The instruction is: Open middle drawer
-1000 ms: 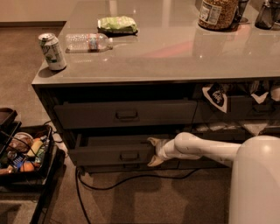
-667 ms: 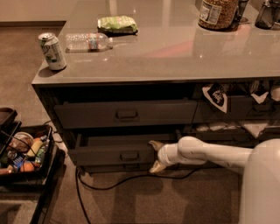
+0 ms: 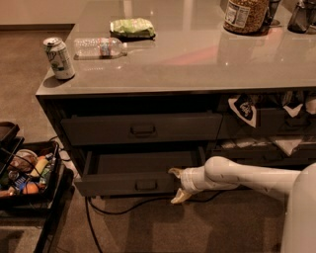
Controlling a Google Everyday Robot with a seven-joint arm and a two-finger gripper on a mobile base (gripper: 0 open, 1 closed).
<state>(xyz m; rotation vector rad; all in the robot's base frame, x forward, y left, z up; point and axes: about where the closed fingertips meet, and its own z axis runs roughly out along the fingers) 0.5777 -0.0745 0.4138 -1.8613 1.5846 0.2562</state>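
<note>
The middle drawer (image 3: 128,184) is the lower of the two dark grey drawers that show under the counter. It is pulled partly out, and its plain grey interior (image 3: 143,162) and small loop handle (image 3: 146,185) are visible. My gripper (image 3: 176,186) is at the right end of this drawer's front, to the right of the handle. One fingertip (image 3: 173,171) is at the front's top edge and the other is below it near the floor, so the fingers are apart. The white arm (image 3: 237,178) reaches in from the right.
The drawer above (image 3: 143,129) is nearly closed. A can (image 3: 59,58), a water bottle (image 3: 98,47), a green bag (image 3: 132,27) and a jar (image 3: 246,15) are on the counter. A black cart of snacks (image 3: 24,173) stands at left. A cable (image 3: 123,205) lies on the floor.
The middle drawer has slid further out toward the camera, showing more of its interior. My gripper has moved with the drawer's front.
</note>
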